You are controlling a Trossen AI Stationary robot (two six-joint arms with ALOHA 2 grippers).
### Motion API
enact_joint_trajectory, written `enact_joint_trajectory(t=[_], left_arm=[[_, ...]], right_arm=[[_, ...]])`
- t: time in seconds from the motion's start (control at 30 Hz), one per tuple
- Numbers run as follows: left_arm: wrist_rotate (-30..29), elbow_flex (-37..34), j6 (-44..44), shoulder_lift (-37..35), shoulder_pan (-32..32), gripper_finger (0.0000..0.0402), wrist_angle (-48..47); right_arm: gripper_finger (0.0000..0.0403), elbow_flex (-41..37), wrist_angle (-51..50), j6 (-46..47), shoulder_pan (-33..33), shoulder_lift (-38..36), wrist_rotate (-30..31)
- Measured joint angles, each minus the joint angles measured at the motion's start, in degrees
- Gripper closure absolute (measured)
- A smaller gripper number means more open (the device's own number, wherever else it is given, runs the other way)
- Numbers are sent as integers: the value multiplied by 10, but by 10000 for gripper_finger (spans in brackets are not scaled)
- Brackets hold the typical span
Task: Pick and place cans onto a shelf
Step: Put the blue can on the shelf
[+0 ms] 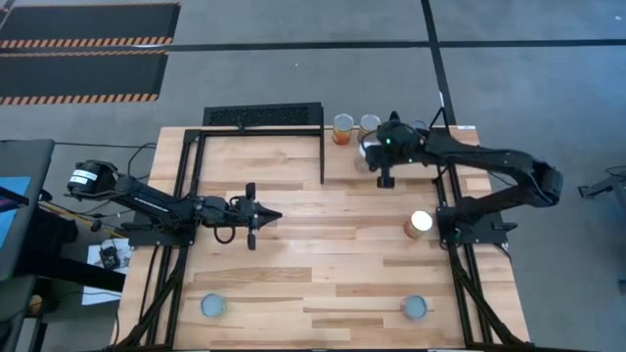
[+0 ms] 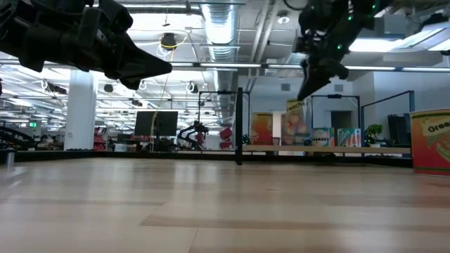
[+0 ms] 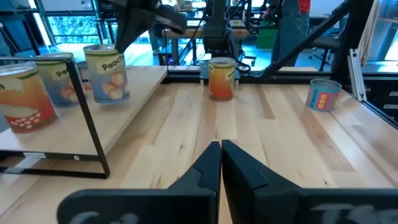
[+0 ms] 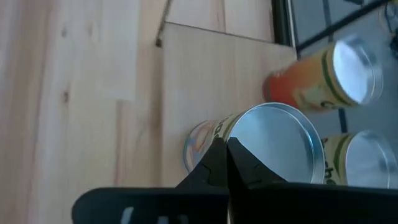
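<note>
The right gripper, fingers pressed together and holding nothing, hangs directly above the silver lid of a can on the shelf, with two more cans beside it: an orange-labelled one and another at the frame's edge.

From overhead, that gripper sits at the tabletop's far right corner, where the shelved cans cluster. Three cans are not yet shelved: one near the right arm's base and two along the near edge. The left gripper waits mid-tabletop, fingers together and empty.

The step in hand appears to be adjusting a can on the shelf. To do it well, the right gripper should rise straight clear of the lid, so as not to topple the close-packed neighbours, then spread its fingers before descending on that can.

Only the overhead view shows all the loose cans and both arms at once. The left wrist view reveals peach labels on the shelved cans and the shelf's raised edge, which the overhead flattens. The low view shows the right gripper held well above the wood.
</note>
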Motion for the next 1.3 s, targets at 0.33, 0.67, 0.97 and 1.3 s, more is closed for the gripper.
enact_joint_trajectory(t=[0.33, 0.67, 0.97, 1.3], left_arm=[[-2, 0, 0, 0, 0, 400, -4], [-2, 0, 0, 0, 0, 400, -4], [-2, 0, 0, 0, 0, 400, -4], [-2, 0, 0, 0, 0, 400, -4]], right_arm=[[399, 0, 4, -7, -53, 29, -26], [396, 0, 18, -11, -72, 28, -26], [390, 0, 18, -11, -75, 28, -25], [342, 0, 18, -6, -75, 28, -24]])
